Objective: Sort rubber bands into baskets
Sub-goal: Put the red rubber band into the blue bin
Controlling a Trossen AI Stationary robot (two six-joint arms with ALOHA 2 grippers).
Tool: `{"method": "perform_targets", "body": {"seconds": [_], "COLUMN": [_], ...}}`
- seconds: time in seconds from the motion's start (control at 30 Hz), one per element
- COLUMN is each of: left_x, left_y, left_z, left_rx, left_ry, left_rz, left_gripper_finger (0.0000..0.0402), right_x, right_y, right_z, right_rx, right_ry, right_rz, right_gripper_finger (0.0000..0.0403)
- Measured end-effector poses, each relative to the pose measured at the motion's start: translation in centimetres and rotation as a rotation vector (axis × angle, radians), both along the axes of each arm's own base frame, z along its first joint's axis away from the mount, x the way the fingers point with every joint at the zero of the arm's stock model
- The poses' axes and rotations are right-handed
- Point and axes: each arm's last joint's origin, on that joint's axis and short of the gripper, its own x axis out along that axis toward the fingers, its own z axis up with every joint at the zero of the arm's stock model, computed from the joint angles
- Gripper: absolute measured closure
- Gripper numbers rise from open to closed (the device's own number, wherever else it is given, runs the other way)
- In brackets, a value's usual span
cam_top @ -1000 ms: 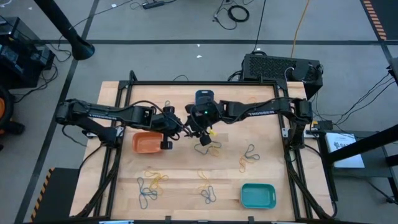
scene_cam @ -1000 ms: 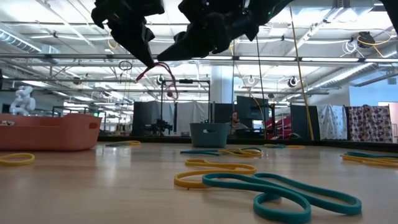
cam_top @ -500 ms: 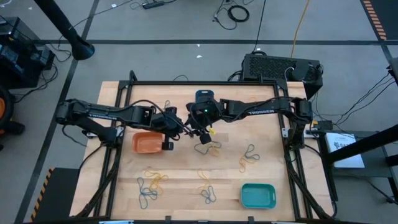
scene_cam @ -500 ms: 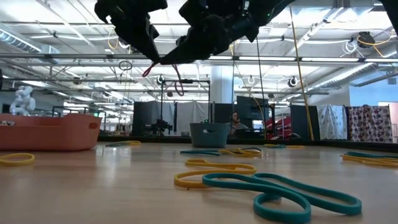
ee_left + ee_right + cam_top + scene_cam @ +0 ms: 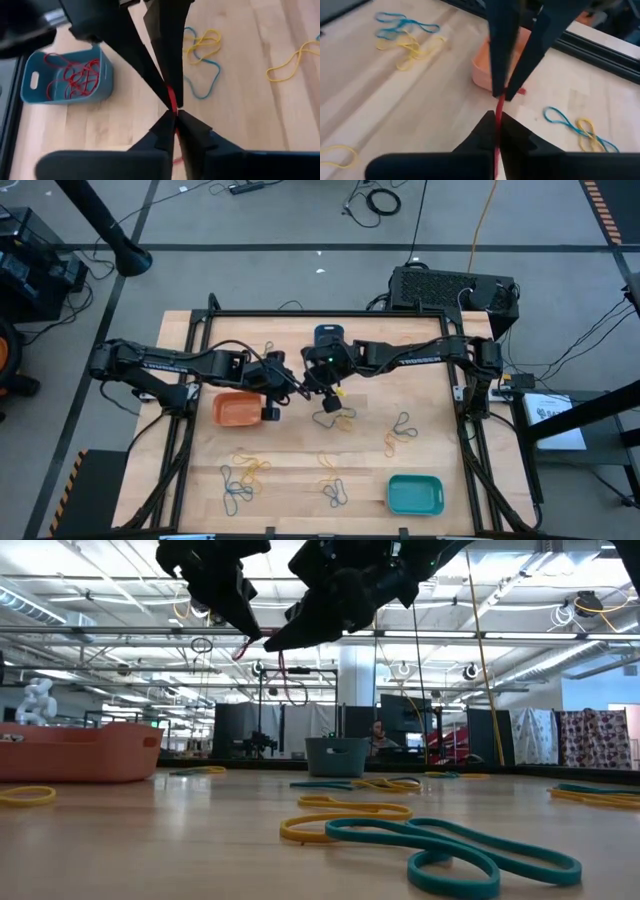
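1. the right gripper (image 5: 497,117) has its fingers pinched shut on a red rubber band (image 5: 498,107), held in the air above the middle of the counter (image 5: 440,440).
2. the left gripper (image 5: 175,116) meets it tip to tip on the same band; its fingers stand nearly closed, and i cannot tell whether they have a real hold or are letting go.
3. the band hangs as a thin strand between the two tips, its long axis running from one gripper to the other, with a loop drooping below in the low view.
4. the orange basket (image 5: 236,409) lies at about 8 o'clock from the meeting point, nearer the left arm.
5. the dark teal basket (image 5: 67,75), already holding red bands, lies at about 12 o'clock, close behind the right gripper, so that arm looks better placed to carry red there.
6. the turquoise basket (image 5: 415,494) sits well apart at 5 o'clock, with loose bands (image 5: 243,477) scattered across the near half.
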Motion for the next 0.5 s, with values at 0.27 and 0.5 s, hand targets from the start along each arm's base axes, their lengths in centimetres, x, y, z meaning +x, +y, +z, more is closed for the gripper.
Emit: {"method": "perform_targets", "body": {"seconds": [0.27, 0.5], "left_x": [-0.9, -2.7], "left_y": [0.6, 0.8], "left_z": [-0.5, -0.8], "left_rx": [0.135, 0.16], "left_ry": [0.095, 0.164], "left_rz": [0.144, 0.227], "left_gripper_finger": [0.0265, 0.0243], "right_x": [-0.8, -3.3], "right_y": [-1.8, -8.7], "right_z": [-0.3, 1.3], "right_rx": [-0.076, -0.072], "right_ry": [0.063, 0.041], "right_rz": [-0.07, -0.248], "right_gripper_finger": [0.0402, 0.0402]}}
